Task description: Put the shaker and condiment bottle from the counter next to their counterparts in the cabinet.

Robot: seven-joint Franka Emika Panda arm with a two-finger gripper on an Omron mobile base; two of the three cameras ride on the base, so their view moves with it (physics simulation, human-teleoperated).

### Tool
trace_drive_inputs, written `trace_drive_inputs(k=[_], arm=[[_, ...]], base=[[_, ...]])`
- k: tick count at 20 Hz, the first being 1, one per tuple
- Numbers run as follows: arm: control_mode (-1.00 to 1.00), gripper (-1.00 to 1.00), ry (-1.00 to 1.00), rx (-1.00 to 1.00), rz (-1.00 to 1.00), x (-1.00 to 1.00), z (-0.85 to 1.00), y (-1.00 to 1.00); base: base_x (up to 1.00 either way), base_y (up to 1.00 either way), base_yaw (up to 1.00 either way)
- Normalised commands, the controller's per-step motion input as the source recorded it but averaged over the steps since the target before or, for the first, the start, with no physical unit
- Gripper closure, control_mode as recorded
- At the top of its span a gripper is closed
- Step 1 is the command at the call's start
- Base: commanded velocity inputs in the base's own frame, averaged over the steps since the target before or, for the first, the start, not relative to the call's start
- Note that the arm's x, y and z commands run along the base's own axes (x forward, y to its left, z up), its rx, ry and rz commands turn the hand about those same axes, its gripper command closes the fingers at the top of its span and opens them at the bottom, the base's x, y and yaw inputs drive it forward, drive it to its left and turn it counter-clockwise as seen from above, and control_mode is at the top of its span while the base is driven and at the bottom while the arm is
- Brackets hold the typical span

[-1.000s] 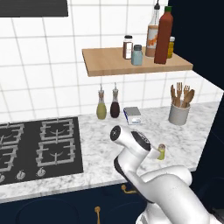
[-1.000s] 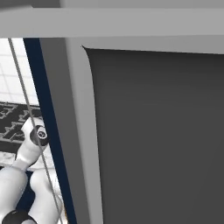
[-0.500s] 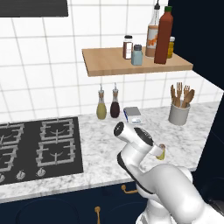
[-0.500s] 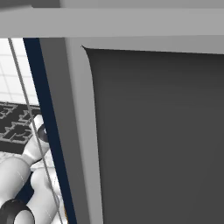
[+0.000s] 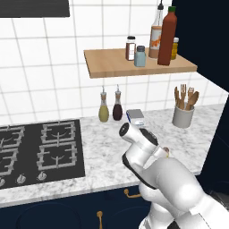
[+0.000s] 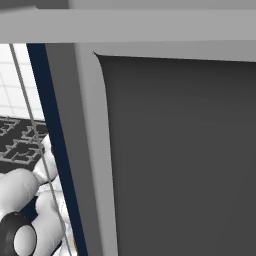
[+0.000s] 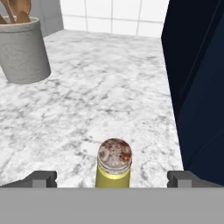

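Reaching lower and further right, the arm is bringing its wide-spread fingers astride the upright shaker, which is standing centred between them on the tabletop.

A grey crock of wooden utensils stood on the marble counter. Two small oil bottles stood against the tiled wall, a small box just beside them. A black gas hob lay at the left.

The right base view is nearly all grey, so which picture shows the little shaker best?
Right base view: a flat grey panel blocks it. Hand view: sharp, shaker close up. Left base view: the arm hides most of it.
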Motion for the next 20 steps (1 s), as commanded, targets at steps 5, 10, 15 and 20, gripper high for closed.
trace_drive_inputs(k=[5,10,15,20], arm=[[-1.00,-1.00,0.00,0.00,0.00,0.00,-0.38,-0.21],[-1.00,-1.00,0.00,0.00,0.00,-0.09,-0.33,-0.26],[-1.00,-1.00,0.00,0.00,-0.01,-0.10,-0.31,-0.26],[-1.00,-1.00,0.00,0.00,-0.01,-0.07,-0.31,-0.27]], base=[[0.00,0.00,0.00],[0.00,0.00,0.00],[0.00,0.00,0.00],[0.00,0.00,0.00]])
